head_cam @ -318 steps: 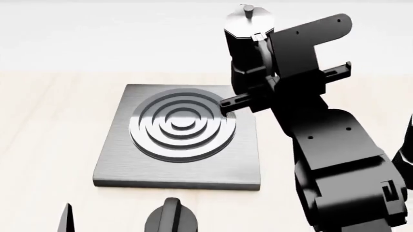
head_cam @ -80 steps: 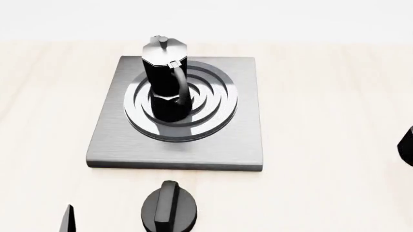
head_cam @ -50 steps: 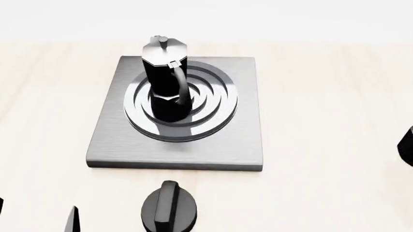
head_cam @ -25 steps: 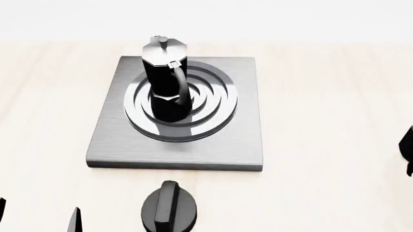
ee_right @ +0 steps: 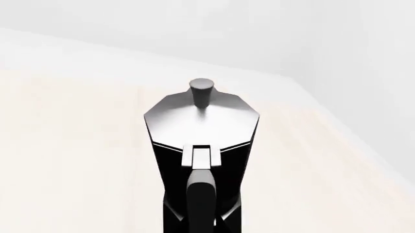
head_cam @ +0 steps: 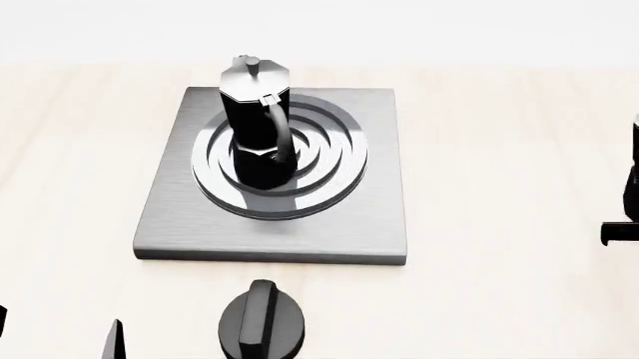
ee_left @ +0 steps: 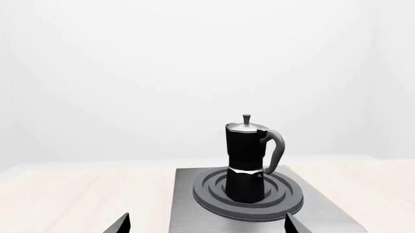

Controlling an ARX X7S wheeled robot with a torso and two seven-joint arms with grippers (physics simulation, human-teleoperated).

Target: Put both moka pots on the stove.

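The right gripper [head_cam: 624, 232] is seen as a dark sliver at the head view's right edge; its jaws are judged closed on the second moka pot's handle. In the right wrist view the second moka pot [ee_right: 201, 160] is framed dead ahead and close, upright above the pale table [ee_right: 71, 145], handle side toward the camera, judged to be gripped already. The left gripper [ee_left: 204, 225] is held low near the stove [head_cam: 170, 217], two finger tips spread wide apart, nothing between them. The first moka pot [head_cam: 257, 123] is stood upright on the burner rings [head_cam: 330, 176], handle toward the robot. A round black knob [head_cam: 263, 325] is seen just in front of the stove. Task judged half done: one pot placed, the other grasped and left to be carried over.
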